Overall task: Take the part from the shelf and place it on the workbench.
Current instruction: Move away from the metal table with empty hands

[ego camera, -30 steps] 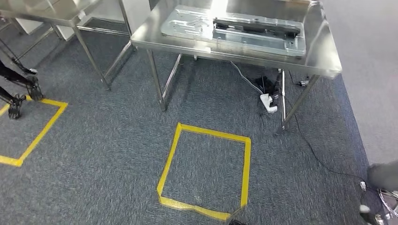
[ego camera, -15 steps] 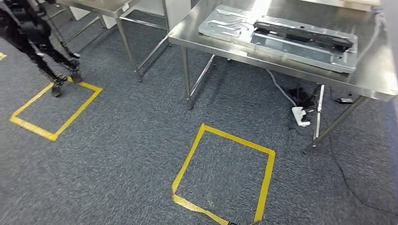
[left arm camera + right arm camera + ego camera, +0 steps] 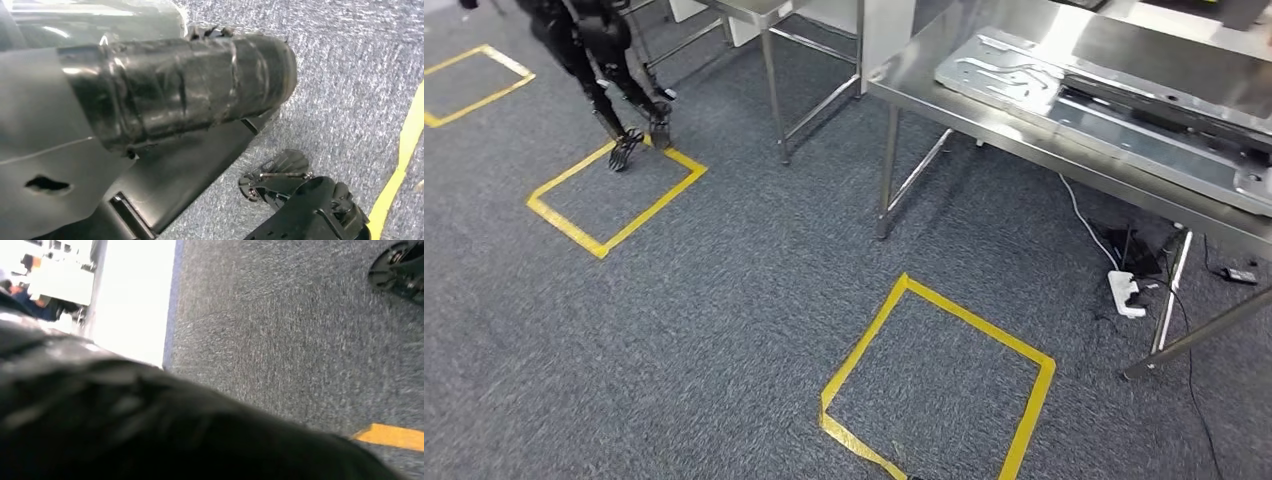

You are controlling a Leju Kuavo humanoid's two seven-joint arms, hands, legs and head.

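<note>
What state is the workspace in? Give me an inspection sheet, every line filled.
Surface: steel bench, shiny, standing on grey carpet.
Job's things: metal plate lies on the bench, with a dark bar on top of it.
Clutter: nothing seen on the bench beyond these.
Robot hands: left robot hand is a dark taped shape close to the lens and right robot hand is a dark blur; grip cannot be told for either.
Cables: power strip and loose cable under the bench.
Surroundings: yellow tape square before the bench, another beyond; dark legged machine; second table.
</note>
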